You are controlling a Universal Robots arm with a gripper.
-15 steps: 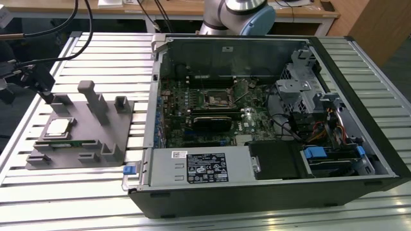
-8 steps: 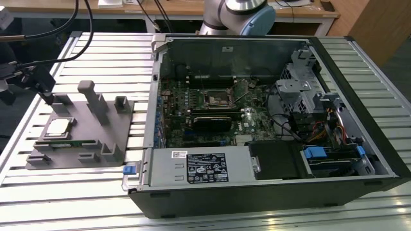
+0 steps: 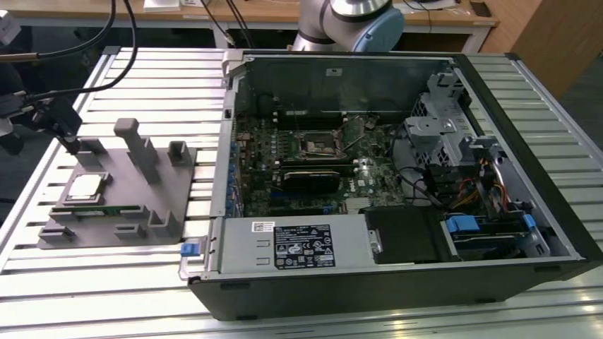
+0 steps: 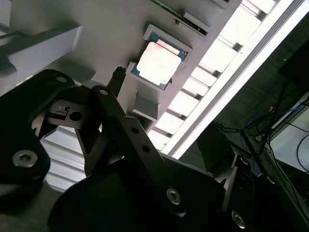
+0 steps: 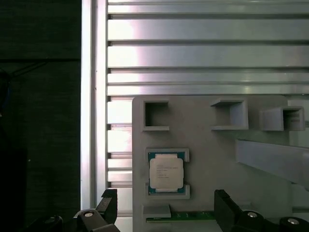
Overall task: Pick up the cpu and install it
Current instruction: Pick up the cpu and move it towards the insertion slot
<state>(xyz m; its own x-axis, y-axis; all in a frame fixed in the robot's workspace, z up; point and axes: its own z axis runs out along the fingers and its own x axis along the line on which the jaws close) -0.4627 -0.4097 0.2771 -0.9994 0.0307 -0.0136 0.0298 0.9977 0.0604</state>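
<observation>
The cpu (image 3: 85, 187) (image 5: 166, 172) (image 4: 158, 63), a small square chip with a shiny metal top, lies flat in a shallow pocket of the grey holder block (image 3: 141, 205) (image 5: 212, 159) on the exterior view's left. My gripper (image 5: 166, 208) (image 3: 58, 140) hangs above the block, just off the chip. It is open, with its two dark fingers (image 5: 108, 205) standing wide apart and nothing between them. The motherboard's black square socket (image 3: 315, 145) sits inside the open computer case (image 3: 396, 282).
A green memory stick (image 5: 181, 216) (image 3: 90, 210) lies in the block beside the chip. Tall grey posts (image 3: 141, 152) rise from the block. The slatted metal table (image 3: 113, 282) ends close to the block's outer side. Cables hang at the exterior view's far left.
</observation>
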